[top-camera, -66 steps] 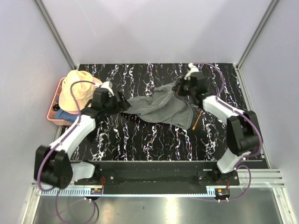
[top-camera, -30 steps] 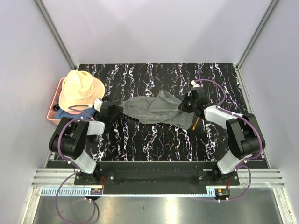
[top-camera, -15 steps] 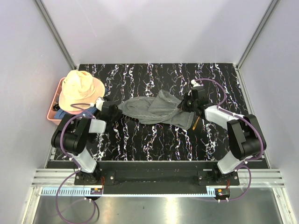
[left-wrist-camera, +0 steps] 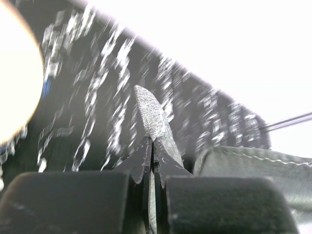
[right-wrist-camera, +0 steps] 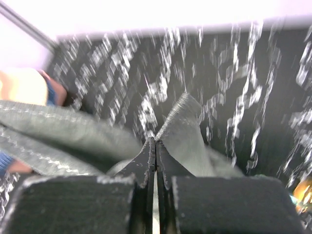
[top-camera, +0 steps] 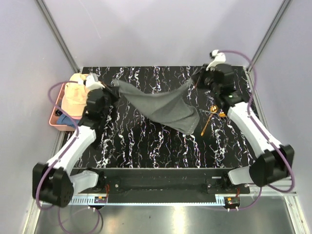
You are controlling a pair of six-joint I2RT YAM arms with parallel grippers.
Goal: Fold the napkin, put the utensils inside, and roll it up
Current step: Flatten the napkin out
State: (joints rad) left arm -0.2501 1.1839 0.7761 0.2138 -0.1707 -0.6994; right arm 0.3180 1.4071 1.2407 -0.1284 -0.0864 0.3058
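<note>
- Your left jaws are clamped on the left corner of the napkin (top-camera: 161, 105); your right jaws pinch its right corner.
- The napkin hangs stretched left to right between them over the far table (top-camera: 146, 146), its middle sagging nearward.
- The spoon (top-camera: 205, 126) and dark utensil (top-camera: 208, 112) lie just right of the sag, nearer your right arm.

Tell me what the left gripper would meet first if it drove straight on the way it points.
Beyond the napkin corner it pinches, the left gripper looks aimed at the pale wall beyond the tabletop, with nothing else in line; depth is hard to judge.
</note>
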